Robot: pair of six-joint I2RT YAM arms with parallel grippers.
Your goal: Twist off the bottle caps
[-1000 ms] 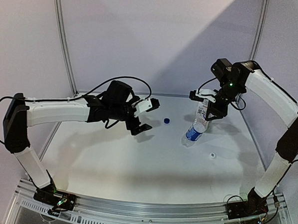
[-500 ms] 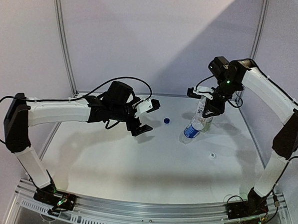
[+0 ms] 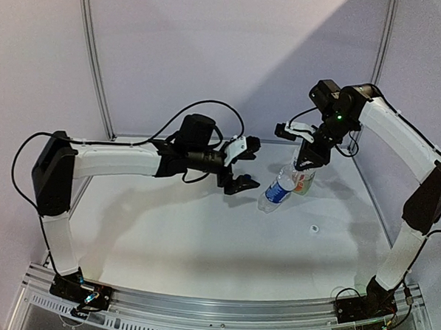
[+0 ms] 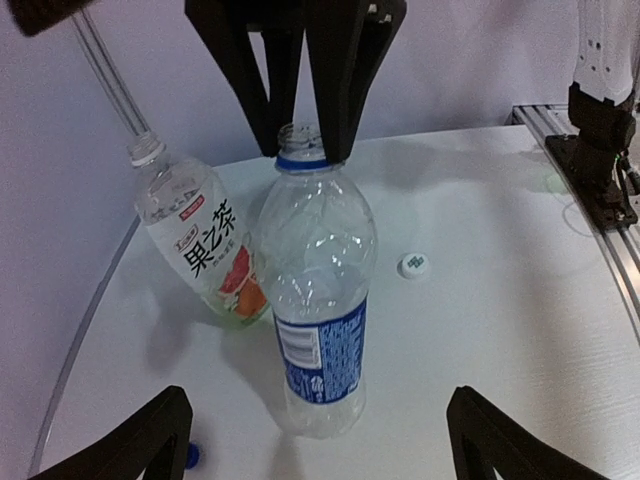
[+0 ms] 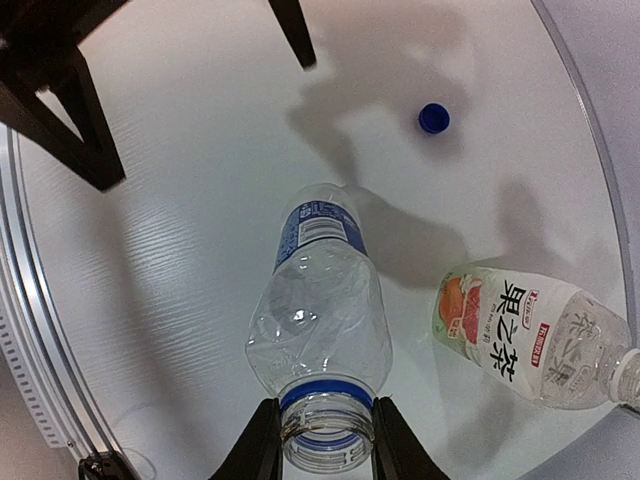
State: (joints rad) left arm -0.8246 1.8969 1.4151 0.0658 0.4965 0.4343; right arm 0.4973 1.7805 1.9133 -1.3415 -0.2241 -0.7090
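The slim Pepsi bottle [image 3: 277, 190] leans with its base on the table and its mouth open. My right gripper [image 3: 303, 160] is shut on its neck; the right wrist view shows the fingers [image 5: 262, 445] clamping the blue neck ring [image 5: 325, 395]. The wider bottle [image 3: 303, 181] with the green-white-orange label stands just behind, also uncapped [image 4: 145, 150]. My left gripper [image 3: 244, 166] is open, just left of the Pepsi bottle [image 4: 315, 330], jaws spread wider than it. The blue cap [image 5: 433, 118] lies loose by the left gripper. The white cap [image 3: 314, 229] lies loose to the front right.
The straight table edge [image 4: 80, 330] and the booth wall run close behind the bottles. A metal rail [image 3: 220, 316] with both arm bases runs along the near edge.
My left arm has swung right, and its open gripper now sits next to the Pepsi bottle. My right gripper has shifted the held bottle slightly left.
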